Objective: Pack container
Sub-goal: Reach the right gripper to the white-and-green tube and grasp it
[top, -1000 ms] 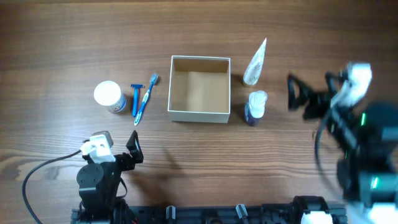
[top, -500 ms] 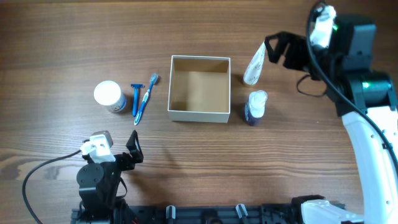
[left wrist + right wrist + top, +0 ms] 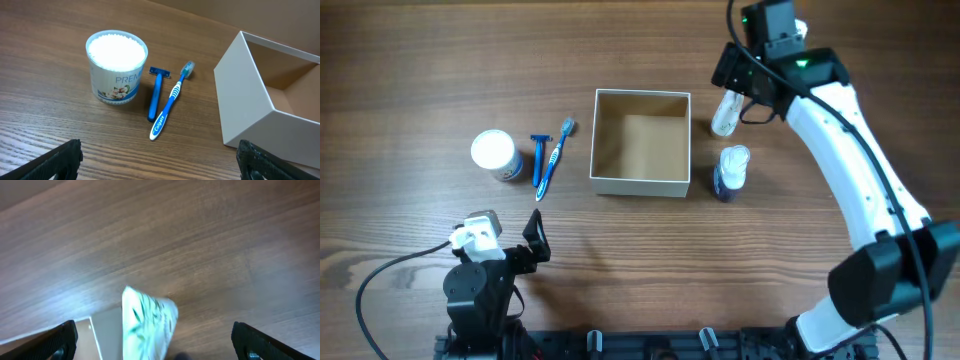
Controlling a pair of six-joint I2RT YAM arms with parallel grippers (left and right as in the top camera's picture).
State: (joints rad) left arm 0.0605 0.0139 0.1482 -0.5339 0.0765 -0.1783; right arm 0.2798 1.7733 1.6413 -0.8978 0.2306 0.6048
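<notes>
The container (image 3: 640, 143) sits mid-worktop (image 3: 620, 40), a square shallow box with thin white walls. Its tan cardboard floor shows from wall to wall in the overhead view.

At its 9 o'clock stands a round tub (image 3: 493, 152) with a white top and a flowered label. Between tub and container a blue razor (image 3: 537, 158) and a blue-and-white toothbrush (image 3: 553, 158) lie side by side. Both heads point towards 12 o'clock.

At the container's 2 o'clock stands a white tube (image 3: 725, 112), and at its 4 o'clock a small dark bottle (image 3: 730, 172) with a white cap stands just beside the wall.

The right arm reaches from 4 o'clock in a long arc past the bottle. Its hand (image 3: 738, 80) is above the narrow upper end of the tube. In the right wrist view its two fingers are spread wide, one on either side of the tube and grasping nothing.

The left arm is folded low at the 7 o'clock edge. Its hand (image 3: 534, 240) is released and well apart from the toiletries, and its fingers frame the tub, razor and toothbrush in the left wrist view.
</notes>
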